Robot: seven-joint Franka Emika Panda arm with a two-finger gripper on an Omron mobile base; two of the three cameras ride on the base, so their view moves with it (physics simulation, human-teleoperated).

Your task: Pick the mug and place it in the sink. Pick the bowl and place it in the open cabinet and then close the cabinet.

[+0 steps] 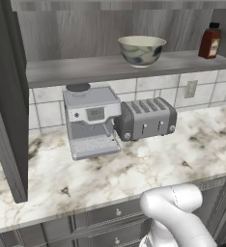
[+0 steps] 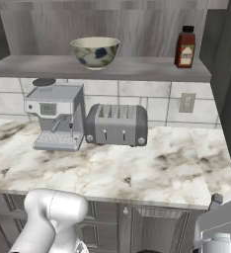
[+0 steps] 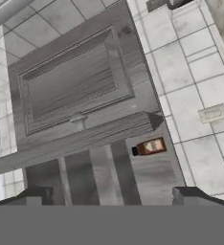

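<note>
— Marble surface (image 1: 148, 169) runs under an open cabinet (image 2: 137, 69); a coffee machine (image 1: 91, 120) and toaster (image 1: 146, 118) stand against its back edge. Where's the bowl (image 1: 141, 49)?

— Already on the cabinet shelf, about mid-length, upright. A red-brown bottle (image 1: 210, 42) stands near the shelf's right end, well apart from it. No mug or sink can be made out from here.

— So closing looks like the step left. And the pincer (image 3: 111, 198)?

— Empty, tips spread wide, looking along the shelf and a raised-panel door (image 3: 73, 83) with its small knob (image 3: 78, 118).

— How to do it well?

— I'd push flat on the panel's outer edge, far from the hinge, and sweep steadily. Both doors (image 1: 8, 101) seem swung out, so each may need a push.
</note>
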